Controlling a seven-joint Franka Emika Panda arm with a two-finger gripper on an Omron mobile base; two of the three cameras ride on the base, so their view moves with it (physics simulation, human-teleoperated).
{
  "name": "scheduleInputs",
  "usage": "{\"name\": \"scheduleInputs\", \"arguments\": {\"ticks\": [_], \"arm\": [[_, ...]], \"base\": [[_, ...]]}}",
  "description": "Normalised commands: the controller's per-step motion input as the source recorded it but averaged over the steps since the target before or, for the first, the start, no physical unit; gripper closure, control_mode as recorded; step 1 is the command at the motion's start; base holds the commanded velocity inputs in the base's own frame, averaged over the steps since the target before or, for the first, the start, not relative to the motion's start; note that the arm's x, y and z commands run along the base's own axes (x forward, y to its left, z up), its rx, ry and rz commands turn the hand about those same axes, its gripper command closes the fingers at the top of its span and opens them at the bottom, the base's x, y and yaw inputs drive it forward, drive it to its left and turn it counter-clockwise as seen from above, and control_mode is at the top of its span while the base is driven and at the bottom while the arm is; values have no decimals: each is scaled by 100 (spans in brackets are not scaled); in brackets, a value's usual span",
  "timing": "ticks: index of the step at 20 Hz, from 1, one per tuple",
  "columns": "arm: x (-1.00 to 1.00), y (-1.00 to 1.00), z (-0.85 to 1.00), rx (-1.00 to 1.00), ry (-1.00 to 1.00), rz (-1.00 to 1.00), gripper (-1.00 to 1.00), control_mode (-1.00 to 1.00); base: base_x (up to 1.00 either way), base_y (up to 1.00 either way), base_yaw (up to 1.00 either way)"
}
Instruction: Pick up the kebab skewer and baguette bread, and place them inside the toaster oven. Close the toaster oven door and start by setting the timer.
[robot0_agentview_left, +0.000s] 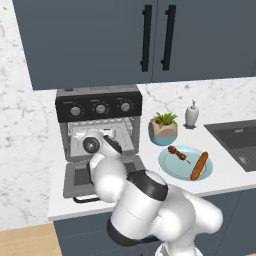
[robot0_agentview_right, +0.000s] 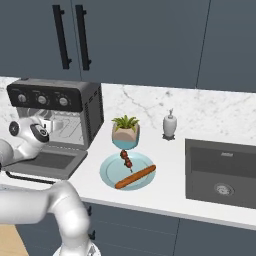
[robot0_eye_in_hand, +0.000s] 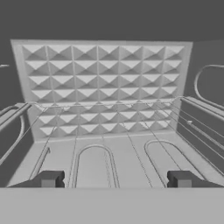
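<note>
The toaster oven (robot0_agentview_left: 97, 107) stands on the counter with its door (robot0_agentview_left: 80, 175) dropped open and flat. My hand (robot0_agentview_left: 94, 144) is at the oven mouth, above the door. My gripper (robot0_eye_in_hand: 116, 179) looks into the cavity at the studded back wall (robot0_eye_in_hand: 103, 87) and the wire rack (robot0_eye_in_hand: 131, 131). Its fingertips (robot0_eye_in_hand: 49, 179) stand wide apart and open, with nothing between them. To the right of the oven, the kebab skewer (robot0_agentview_left: 178, 153) and the baguette bread (robot0_agentview_left: 199, 165) lie side by side on a pale blue plate (robot0_agentview_left: 172, 169).
A potted plant (robot0_agentview_left: 163, 129) stands between the oven and the plate. A white soap dispenser (robot0_agentview_left: 191, 115) stands behind them, and a dark sink (robot0_agentview_left: 235, 140) lies at the right. Dark blue cabinet doors (robot0_agentview_left: 150, 40) hang above the counter.
</note>
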Motion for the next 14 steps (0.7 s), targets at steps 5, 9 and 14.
{"name": "scheduleInputs", "arguments": {"ticks": [5,9,14], "arm": [[-70,0,-57,-3,20,0,-100,-100],[-97,0,-56,-4,14,0,-100,-100],[-88,-1,-33,-2,28,0,-100,-100]], "base": [[0,0,0],[0,0,0],[0,0,0]]}}
